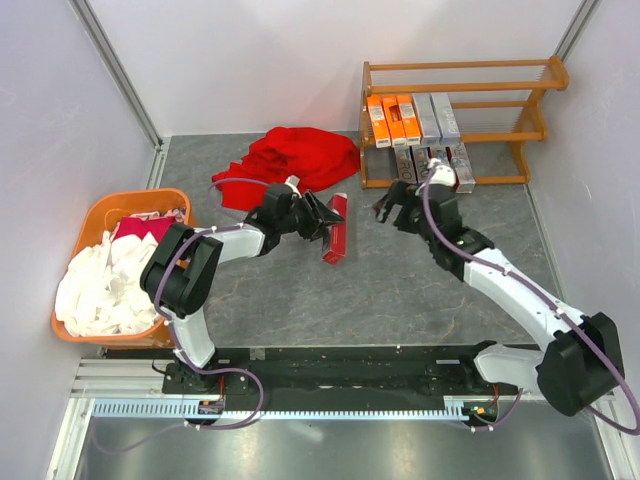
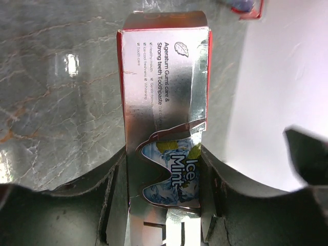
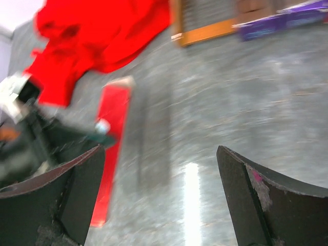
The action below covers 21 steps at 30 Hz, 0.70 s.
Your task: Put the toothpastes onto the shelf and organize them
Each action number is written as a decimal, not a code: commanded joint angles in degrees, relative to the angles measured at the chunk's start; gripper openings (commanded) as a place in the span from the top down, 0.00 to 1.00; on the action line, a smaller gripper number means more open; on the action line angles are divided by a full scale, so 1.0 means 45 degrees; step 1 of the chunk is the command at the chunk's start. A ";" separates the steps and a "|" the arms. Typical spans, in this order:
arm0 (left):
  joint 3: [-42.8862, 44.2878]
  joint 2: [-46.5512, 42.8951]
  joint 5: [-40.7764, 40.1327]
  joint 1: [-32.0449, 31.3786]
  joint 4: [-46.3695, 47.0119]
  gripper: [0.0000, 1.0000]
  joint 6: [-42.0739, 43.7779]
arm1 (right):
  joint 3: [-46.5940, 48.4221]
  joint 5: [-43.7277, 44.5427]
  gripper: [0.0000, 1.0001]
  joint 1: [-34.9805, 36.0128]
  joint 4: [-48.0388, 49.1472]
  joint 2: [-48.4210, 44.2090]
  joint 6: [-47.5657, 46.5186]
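Note:
My left gripper (image 1: 322, 218) is shut on a red and silver toothpaste box (image 1: 336, 228), low over the table in front of the shelf (image 1: 455, 75). In the left wrist view the box (image 2: 165, 97), marked "Ice Mint", sits between the fingers (image 2: 115, 205). My right gripper (image 1: 385, 208) is open and empty, just right of that box and in front of the shelf's left end; its wrist view shows the red box (image 3: 114, 138) at left. Three orange boxes (image 1: 392, 120) and two silver-grey boxes (image 1: 437, 117) lie on the middle tier. More boxes (image 1: 440, 162) lie on the bottom tier.
A red cloth (image 1: 300, 155) lies left of the shelf, behind my left gripper. An orange basket (image 1: 95, 215) with white cloths stands at the table's left edge. White walls close in the back and sides.

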 commanded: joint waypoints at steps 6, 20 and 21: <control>-0.0776 -0.0177 0.1367 0.0404 0.4661 0.57 -0.3614 | 0.0715 0.3835 0.04 0.4223 0.0137 0.0596 -0.0006; -0.0893 -0.0372 0.1426 0.0404 0.4916 0.57 -0.3809 | 0.1496 0.4871 0.07 0.6783 0.0820 0.2041 0.0249; -0.0932 -0.0373 0.1465 0.0404 0.4936 0.57 -0.3829 | 0.1555 0.4851 0.07 0.6803 0.0801 0.2119 0.0249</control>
